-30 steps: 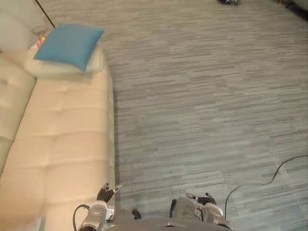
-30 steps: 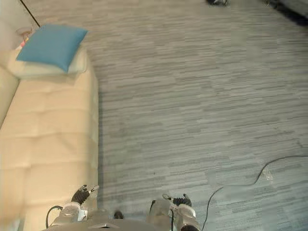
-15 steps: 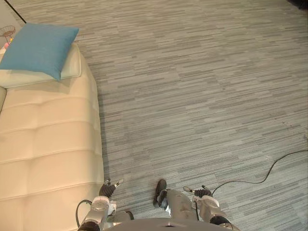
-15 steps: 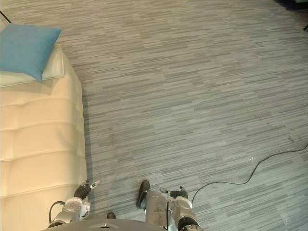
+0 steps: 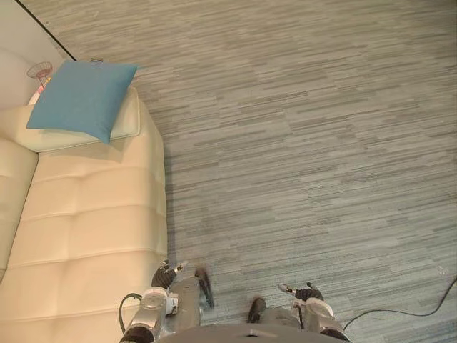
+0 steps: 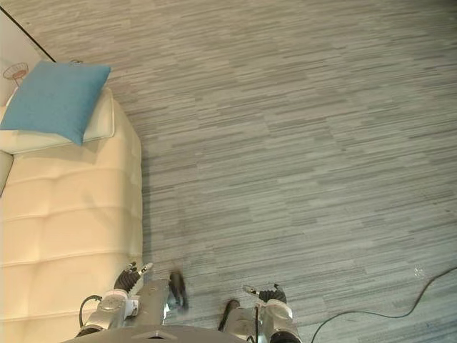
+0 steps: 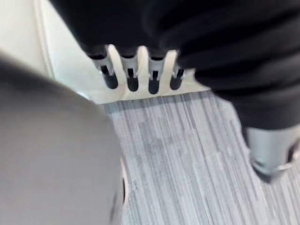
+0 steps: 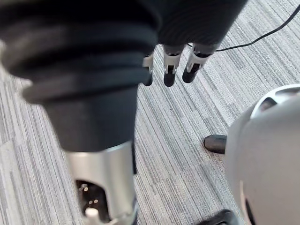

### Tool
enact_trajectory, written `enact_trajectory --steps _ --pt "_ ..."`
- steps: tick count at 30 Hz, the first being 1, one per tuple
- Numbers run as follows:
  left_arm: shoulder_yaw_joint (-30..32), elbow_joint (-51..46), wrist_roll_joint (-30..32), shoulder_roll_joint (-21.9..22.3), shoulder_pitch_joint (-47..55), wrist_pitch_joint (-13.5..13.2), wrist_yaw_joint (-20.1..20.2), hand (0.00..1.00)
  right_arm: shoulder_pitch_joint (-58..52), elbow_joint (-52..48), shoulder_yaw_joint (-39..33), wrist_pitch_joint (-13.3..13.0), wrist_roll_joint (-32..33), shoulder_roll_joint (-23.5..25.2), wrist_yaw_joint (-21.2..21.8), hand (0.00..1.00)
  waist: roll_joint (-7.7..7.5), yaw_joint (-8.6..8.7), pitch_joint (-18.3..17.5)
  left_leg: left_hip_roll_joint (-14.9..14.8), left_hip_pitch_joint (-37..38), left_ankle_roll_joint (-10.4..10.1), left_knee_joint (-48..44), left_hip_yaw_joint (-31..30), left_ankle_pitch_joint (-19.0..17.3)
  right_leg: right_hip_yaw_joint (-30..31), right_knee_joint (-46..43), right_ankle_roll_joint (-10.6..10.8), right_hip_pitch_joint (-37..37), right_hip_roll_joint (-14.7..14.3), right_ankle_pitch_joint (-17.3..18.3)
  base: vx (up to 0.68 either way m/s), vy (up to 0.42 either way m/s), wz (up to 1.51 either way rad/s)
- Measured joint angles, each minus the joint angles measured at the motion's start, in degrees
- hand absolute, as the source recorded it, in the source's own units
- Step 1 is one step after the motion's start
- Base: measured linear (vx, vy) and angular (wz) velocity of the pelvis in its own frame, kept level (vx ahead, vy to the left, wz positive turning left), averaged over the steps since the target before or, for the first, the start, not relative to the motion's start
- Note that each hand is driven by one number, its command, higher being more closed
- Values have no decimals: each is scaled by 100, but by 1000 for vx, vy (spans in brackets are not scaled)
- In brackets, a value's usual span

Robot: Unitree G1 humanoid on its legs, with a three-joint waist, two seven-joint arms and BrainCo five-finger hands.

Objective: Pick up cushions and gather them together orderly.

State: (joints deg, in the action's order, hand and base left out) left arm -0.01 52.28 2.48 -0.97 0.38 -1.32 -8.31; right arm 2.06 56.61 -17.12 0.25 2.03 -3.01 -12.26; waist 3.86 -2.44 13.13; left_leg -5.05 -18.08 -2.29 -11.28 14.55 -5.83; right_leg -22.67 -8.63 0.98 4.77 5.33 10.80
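Observation:
A blue cushion (image 5: 82,98) lies on the cream armrest (image 5: 123,126) at the far end of the cream sofa (image 5: 93,236), near the wall. My left hand (image 5: 163,274) hangs low beside the sofa's near front corner, far from the cushion. In the left wrist view its fingers (image 7: 132,70) are straight and hold nothing, with the sofa edge past them. My right hand (image 5: 308,293) hangs low over the carpet on the other side. Its fingers (image 8: 171,65) are straight and empty too.
Grey striped carpet (image 5: 307,143) spreads wide to the right of the sofa. A pale wall (image 5: 21,39) runs behind the sofa's far end, with a small pink wire object (image 5: 39,71) at its foot.
The whole picture has shifted, so the camera has moved. The cushion lies as before on the sofa, and both hands still hang low and empty.

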Motion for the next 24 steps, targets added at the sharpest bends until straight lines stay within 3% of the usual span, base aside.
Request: enact_trajectory --steps 2,3,4,5,6,7,10,11,12,14,16,18,20,21,23,24 --pt "23 -47 -12 62 3 -32 -9 0 -89 -172 65 -8 -7 37 -64 0 37 -189 -24 44 -165 -189 535 -255 355 84 135 233 227 6 208 303 229 -16" --pt "24 -42 -26 59 -12 -72 -3 0 -95 -144 73 -15 -9 22 -69 0 38 -236 -18 20 -204 -141 437 -314 658 177 149 335 295 -18 278 503 353 -39" --pt "42 -36 -76 -6 -60 -134 2 0 -59 -103 126 -2 -12 121 -70 0 -78 -335 -57 163 -198 222 143 -356 1140 361 232 379 514 144 438 468 282 -36" --pt "130 -60 -98 -42 -85 -143 3 0 5 -106 125 -5 -15 213 -67 0 -295 -357 -84 303 -319 399 -231 -303 915 508 248 285 547 292 526 494 258 -30" --pt "183 -68 -113 -65 -88 -151 6 0 32 -108 123 -6 -19 244 -65 0 -380 -345 -110 368 -410 453 -463 -291 721 543 210 256 554 347 515 515 237 -7" --pt "253 -87 -124 -114 -92 -160 17 0 32 -106 119 -15 -25 270 -61 0 -513 -337 -185 501 -594 602 -1087 -199 228 811 55 323 550 546 418 418 195 2" --pt "219 -43 -122 -110 -98 -159 22 0 39 56 103 -11 -28 195 -42 0 -505 -323 -203 614 -506 725 -1665 -156 -447 1219 -1052 541 313 808 375 452 271 -1" --pt "208 47 -123 -117 -112 -153 27 0 9 72 103 -5 -30 214 -35 0 -516 -298 -201 689 -317 757 -1703 -136 -637 1413 -2249 721 -124 982 269 513 287 11" --pt "182 153 -117 -184 -109 -110 33 0 -39 69 122 -2 -58 266 -24 0 -553 -188 -211 801 35 798 -1626 -121 -761 1621 -4103 805 -832 1102 64 510 257 14" --pt "81 252 -113 -235 -81 -43 33 0 -37 22 125 -46 -159 190 -9 0 -568 -121 -207 949 627 827 -1307 -175 -804 1462 -5395 732 -1408 1169 52 555 184 13" --pt "-10 241 -114 -236 -17 19 32 0 -91 5 115 -55 -208 160 3 0 -548 -69 -189 1066 1257 834 -873 -316 -807 1167 -5831 504 -1792 1124 163 537 127 17" --pt "-10 246 -115 -217 0 21 29 0 -116 -170 118 -62 -222 122 60 0 -503 45 -160 1068 1805 836 -459 -553 -809 706 -5430 317 -2308 997 441 348 12 41" --pt "-1 248 -114 -196 1 21 28 0 -105 -216 110 -88 -214 111 84 0 -427 109 -93 1020 2183 836 -183 -751 -810 487 -4406 286 -2516 872 541 416 -60 54" --pt "-4 246 -114 -165 2 21 27 0 -106 -237 110 -136 -209 115 96 0 -422 120 -84 944 2372 822 -69 -933 -878 532 -3402 308 -2610 691 462 385 -116 63" --pt "-11 255 -111 -144 -1 18 29 0 -80 -223 117 -150 -207 139 101 0 -435 143 -77 836 2542 723 34 -1191 -1025 951 -1924 375 -2692 405 -27 387 -181 78" --pt "-9 293 -98 -119 23 16 33 0 -74 -199 114 -147 -208 142 110 0 -471 166 -68 808 2664 631 92 -1409 -1130 1335 -949 416 -2646 328 -510 311 -189 74"
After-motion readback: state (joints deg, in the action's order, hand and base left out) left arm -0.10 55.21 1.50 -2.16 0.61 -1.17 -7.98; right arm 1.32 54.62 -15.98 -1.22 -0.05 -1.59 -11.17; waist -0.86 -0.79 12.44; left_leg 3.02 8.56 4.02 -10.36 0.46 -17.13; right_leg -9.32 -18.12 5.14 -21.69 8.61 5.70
